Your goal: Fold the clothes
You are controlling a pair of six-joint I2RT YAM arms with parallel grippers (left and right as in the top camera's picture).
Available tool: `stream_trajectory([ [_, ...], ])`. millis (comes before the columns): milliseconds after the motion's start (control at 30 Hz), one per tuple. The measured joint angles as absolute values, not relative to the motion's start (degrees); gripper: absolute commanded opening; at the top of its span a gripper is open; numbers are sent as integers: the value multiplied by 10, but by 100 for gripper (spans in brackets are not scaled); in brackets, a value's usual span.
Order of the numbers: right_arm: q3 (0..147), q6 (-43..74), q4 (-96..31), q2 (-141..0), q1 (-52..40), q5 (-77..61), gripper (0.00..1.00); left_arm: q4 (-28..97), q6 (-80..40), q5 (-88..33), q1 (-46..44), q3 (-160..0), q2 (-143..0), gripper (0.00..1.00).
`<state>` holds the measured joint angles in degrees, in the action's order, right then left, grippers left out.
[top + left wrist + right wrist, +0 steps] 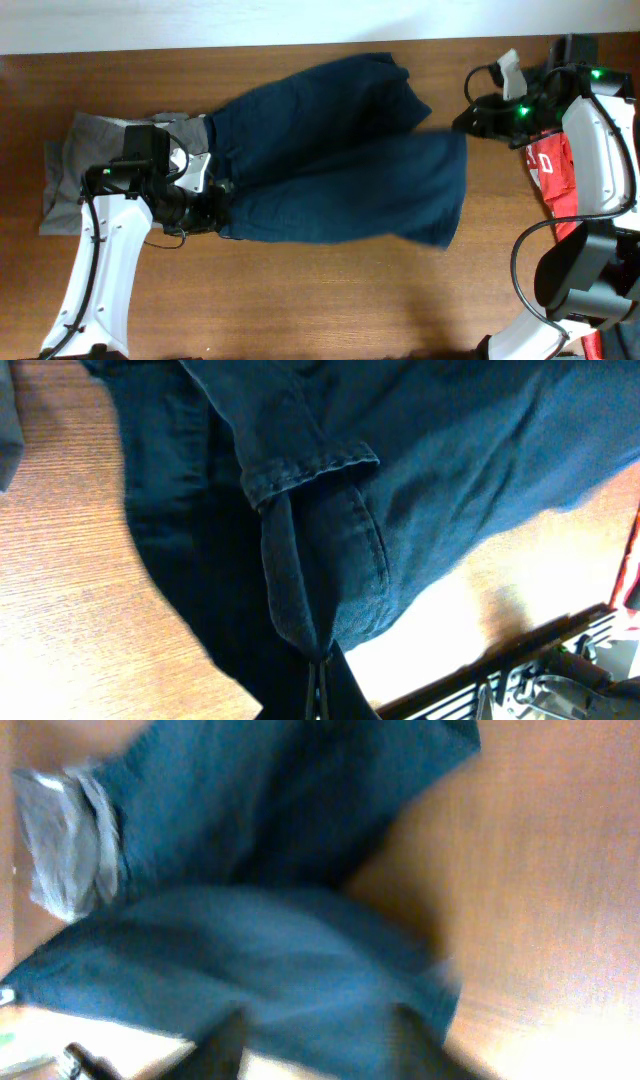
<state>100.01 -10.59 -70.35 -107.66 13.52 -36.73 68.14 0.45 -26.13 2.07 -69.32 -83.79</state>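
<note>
The table [330, 290] is brown wood grain, and the overhead view shows a strip of white wall [200, 20] along its far edge. The blue denim garment [340, 170] lies spread across the middle of the table, a hem toward my left arm and two flaps fanning out to the right. A grey garment [70, 160] sits at the left end, partly under the arm and the denim. A red garment [560, 175] lies at the right edge, beneath the right arm.

From above, the left gripper [212, 200] sits at the denim's left end, but its state is hard to read there. The left wrist camera settles it: the fingers are pressed together on a gathered fold of denim, just beneath a stitched hem, with the cloth hanging above bare wood.

The right gripper [462, 122] hovers by the top right corner of the near flap in the overhead picture. Its wrist view is blurred, yet both dark fingers [225, 1040] stand spread wide, with denim showing between them and nothing pinched. That view also catches the grey garment beyond the denim.
</note>
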Motion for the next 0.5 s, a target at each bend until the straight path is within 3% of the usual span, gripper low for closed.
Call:
stream_trajectory([
  [100,997,-110,-738,-1077,135,-333,75,682,5,-261,21,-693,-838,0],
  [500,808,-104,-747,-1076,135,-283,73,684,5,-259,21,-693,-838,0],
])
